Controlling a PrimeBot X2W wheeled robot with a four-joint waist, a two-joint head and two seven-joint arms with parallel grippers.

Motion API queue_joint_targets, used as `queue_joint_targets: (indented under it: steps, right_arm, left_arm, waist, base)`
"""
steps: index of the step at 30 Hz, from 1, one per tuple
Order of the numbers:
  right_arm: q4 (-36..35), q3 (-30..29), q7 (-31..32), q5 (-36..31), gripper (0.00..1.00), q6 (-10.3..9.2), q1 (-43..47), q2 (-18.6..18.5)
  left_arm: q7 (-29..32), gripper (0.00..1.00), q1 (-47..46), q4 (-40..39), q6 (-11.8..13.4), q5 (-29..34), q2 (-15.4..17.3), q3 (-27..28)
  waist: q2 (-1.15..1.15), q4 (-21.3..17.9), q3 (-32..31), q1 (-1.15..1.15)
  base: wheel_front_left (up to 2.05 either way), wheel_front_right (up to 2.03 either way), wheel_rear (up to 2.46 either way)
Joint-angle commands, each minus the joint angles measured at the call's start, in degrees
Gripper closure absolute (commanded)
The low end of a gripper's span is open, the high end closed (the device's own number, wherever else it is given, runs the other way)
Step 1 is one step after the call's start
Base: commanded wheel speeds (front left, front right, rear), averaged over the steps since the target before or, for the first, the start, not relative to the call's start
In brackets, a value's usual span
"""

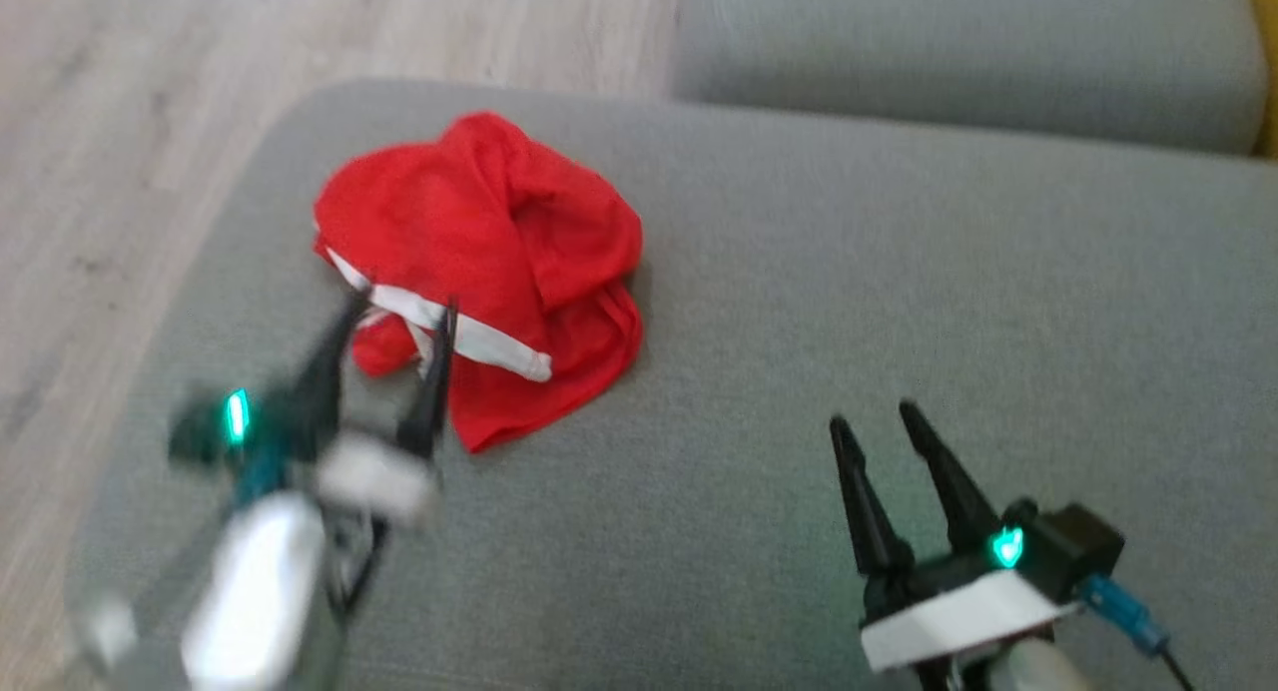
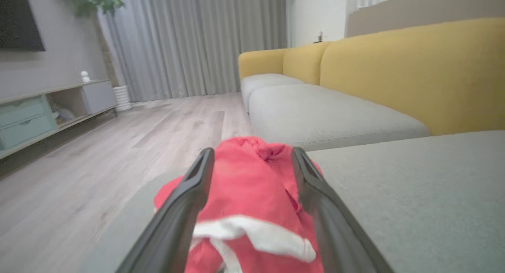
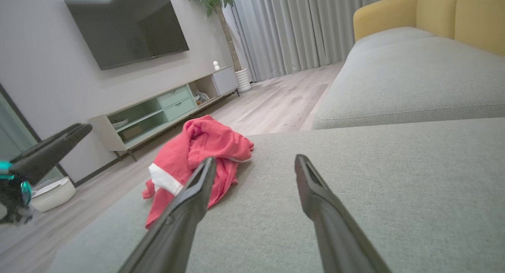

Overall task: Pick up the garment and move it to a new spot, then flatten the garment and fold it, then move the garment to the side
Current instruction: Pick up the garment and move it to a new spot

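Left gripper (image 1: 404,305) fully open, empty, jaws straddling the near edge of the red garment (image 1: 499,222): crumpled soft cloth with a white band (image 1: 479,337), directly ahead. Right gripper (image 1: 874,416) open, empty, well apart over grey woven cushion (image 1: 799,302).

Open left gripper (image 2: 252,156) frames crumpled red garment (image 2: 252,194).

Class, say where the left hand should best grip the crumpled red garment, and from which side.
Probably the white band of the red garment, from the near side: it faces the open left hand, which straddles it; the rest is bunched.
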Motion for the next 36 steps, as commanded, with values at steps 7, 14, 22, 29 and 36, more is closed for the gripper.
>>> queue_joint_targets:
  steps: [7, 14, 22, 29, 36]
  right_arm:
    - [-3.46, 2.49, -0.62, -1.34, 0.00, -0.04, -6.75, -0.38]
    - [-3.39, 4.82, -0.62, -2.11, 0.00, -0.04, -10.16, -0.38]
    - [-3.02, 5.01, -0.62, -1.82, 0.00, -0.04, -10.91, -0.38]
    - [-2.67, 4.83, -0.62, -1.66, 0.00, -0.04, -10.91, -0.38]
    - [-2.17, 5.15, -0.62, -1.35, 0.00, -0.04, -10.23, -0.38]
  left_arm:
    - [15.55, 0.00, -26.19, 9.96, -1.43, -8.00, 8.52, -5.96]
    - [24.89, 0.00, -39.16, 21.77, -1.46, -20.79, 13.42, -13.42]
    - [26.84, 0.00, -41.56, 30.10, -1.46, -25.38, 14.91, -16.44]
    - [21.52, 1.00, -42.29, 30.79, -1.47, -29.10, 14.82, -19.47]
    - [4.83, 1.00, -46.08, 26.01, -1.47, -30.75, 13.91, -20.74]
  waist:
    - [0.00, -5.29, 8.73, 0.00]
    - [0.00, -8.60, 13.38, 0.00]
    - [0.00, -10.40, 13.84, 0.00]
    - [0.00, -10.74, 12.81, 0.00]
    - [0.00, -10.74, 9.90, 0.00]
  base:
    - [0.00, 0.00, 0.00]
    - [0.00, 0.00, 0.00]
    - [0.00, 0.00, 0.00]
    - [0.00, 0.00, 0.00]
    - [0.00, 0.00, 0.00]
